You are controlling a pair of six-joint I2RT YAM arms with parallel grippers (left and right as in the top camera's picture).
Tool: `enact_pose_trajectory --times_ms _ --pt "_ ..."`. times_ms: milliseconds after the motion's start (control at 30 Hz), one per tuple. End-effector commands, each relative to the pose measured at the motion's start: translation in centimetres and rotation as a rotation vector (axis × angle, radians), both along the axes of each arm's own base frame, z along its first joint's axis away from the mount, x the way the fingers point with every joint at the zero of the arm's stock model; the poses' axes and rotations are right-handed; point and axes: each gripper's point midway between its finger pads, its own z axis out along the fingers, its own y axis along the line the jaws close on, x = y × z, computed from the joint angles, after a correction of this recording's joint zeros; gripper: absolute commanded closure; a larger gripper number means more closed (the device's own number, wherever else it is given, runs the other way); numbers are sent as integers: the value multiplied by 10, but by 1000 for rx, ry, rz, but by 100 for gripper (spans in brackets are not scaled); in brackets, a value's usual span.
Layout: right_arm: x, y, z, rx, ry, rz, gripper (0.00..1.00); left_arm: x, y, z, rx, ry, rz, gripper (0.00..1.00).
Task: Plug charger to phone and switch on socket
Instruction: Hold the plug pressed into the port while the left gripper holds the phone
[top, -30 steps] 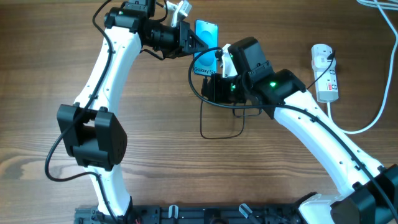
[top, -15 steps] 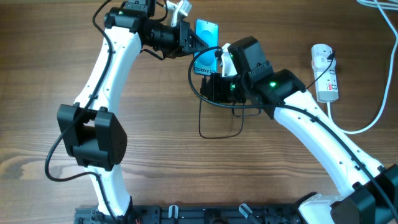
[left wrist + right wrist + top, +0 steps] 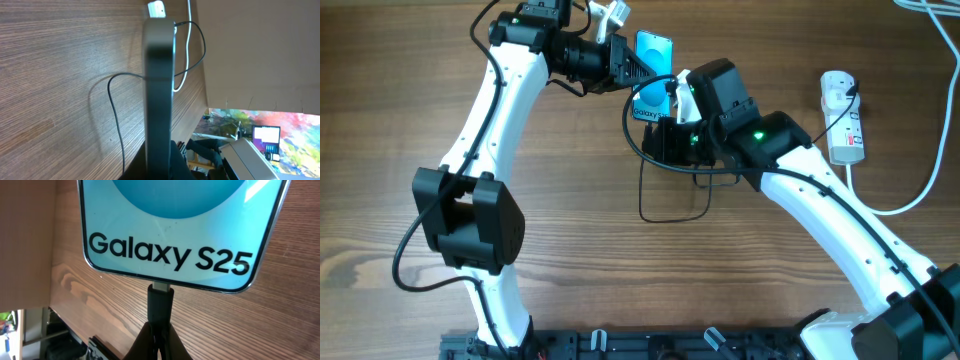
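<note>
Compared with a second ago, almost nothing differs: only the slack loop of the charger (image 3: 641, 195) on the desk (image 3: 570, 250) has crept a little toward the left edge. Both arms and the phone (image 3: 652, 62) sit as they did.

In the right wrist view the phone (image 3: 185, 225) reads "Galaxy S25" in black letters on its cyan screen. From overhead only "Galaxy" is legible.

The phone is near the middle of the desk's far edge. Its long axis runs from the far edge toward the near edge, with the lettered short end pointing nearward. The left claw (image 3: 632, 68) is closed on its left side, and in the left wrist view the phone (image 3: 159, 90) shows edge-on.

The right claw (image 3: 159, 340) is pinched tight on the charger (image 3: 160, 300) connector. The connector tip meets the middle of the lettered short edge, but I cannot tell whether it is fully seated.

The socket (image 3: 844, 120) lies near the right edge, toward the far corner, with its length running far to near.
</note>
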Motion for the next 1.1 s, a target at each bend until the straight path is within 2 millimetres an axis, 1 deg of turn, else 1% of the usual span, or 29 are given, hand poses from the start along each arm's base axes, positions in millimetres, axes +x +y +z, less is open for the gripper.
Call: enact_pose_trajectory --times_ms 0,167,267,500,633,767,1067 --pt "8 -3 14 22 -37 -18 96 -6 -8 5 -34 -13 -46 96" --pt "10 -4 14 13 -54 -12 96 -7 -8 4 -33 -10 -45 96" --pt "14 -8 12 -17 -81 -21 96 -8 -7 4 -31 -1 -45 96" --pt "16 -8 14 -22 -105 -10 96 -9 -7 3 -29 9 -45 96" --pt "18 -7 17 -16 -113 -12 96 -9 -7 3 -29 4 -48 96" --pt "20 -6 24 -9 -126 -13 96 -11 -6 2 -23 -1 -55 96" --pt "28 -9 27 -12 -152 -42 96 -13 -6 1 -21 12 -55 96"
